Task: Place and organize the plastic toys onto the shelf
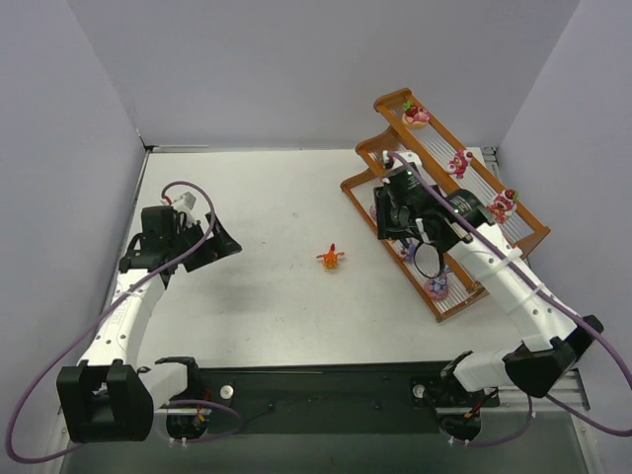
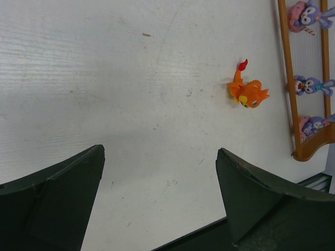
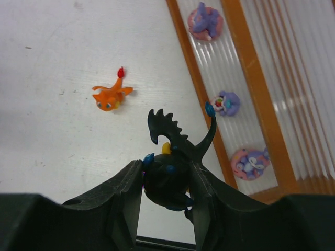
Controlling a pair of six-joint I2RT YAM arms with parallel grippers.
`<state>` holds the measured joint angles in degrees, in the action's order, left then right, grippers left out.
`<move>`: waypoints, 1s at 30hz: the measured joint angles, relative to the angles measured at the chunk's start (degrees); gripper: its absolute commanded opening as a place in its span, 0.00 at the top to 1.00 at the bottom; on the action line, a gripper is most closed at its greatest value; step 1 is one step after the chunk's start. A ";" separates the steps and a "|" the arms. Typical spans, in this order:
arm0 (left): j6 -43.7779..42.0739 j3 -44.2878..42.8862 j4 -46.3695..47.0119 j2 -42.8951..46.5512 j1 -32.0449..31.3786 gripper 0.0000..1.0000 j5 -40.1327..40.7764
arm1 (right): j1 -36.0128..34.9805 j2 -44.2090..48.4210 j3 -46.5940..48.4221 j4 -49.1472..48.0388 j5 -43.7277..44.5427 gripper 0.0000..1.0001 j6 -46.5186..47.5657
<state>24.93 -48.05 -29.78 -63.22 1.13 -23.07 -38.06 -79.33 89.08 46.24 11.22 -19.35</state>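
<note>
My right gripper (image 3: 166, 172) is shut on a black winged toy (image 3: 172, 157) with blue tips, held above the table beside the front rim of the orange-brown shelf (image 3: 189, 68). In the top view that gripper (image 1: 395, 225) hangs over the shelf's (image 1: 366, 150) lowest tier. Three purple toys (image 3: 205, 21) (image 3: 226, 103) (image 3: 250, 163) sit on that tier. Three pink-red toys (image 1: 416, 116) (image 1: 459, 163) (image 1: 503, 205) stand on the upper tiers. An orange toy (image 1: 332, 258) (image 2: 247, 92) lies on the table left of the shelf. My left gripper (image 2: 159, 151) (image 1: 222, 247) is open and holds nothing, well left of it.
White table with grey walls at the left, back and right. The shelf runs diagonally along the right side, and my right arm (image 1: 494, 267) stretches across its near end. A black base rail (image 1: 316, 395) spans the near edge.
</note>
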 measured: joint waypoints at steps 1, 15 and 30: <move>0.15 0.00 0.72 -0.26 -1.11 0.03 -0.20 | 0.94 1.36 -0.66 0.92 0.50 1.00 -0.26; 2.80 -3.10 13.44 -4.79 -20.90 0.03 -1.22 | 14.34 8.83 -11.58 4.02 3.19 1.00 2.08; 4.79 -5.60 27.96 -11.43 -33.27 0.03 -3.41 | 26.62 14.10 -19.47 -6.40 -7.80 1.00 11.39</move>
<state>29.71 -53.65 -1.83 -74.65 -32.14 -26.48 -11.44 -65.23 69.60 39.83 3.42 -7.97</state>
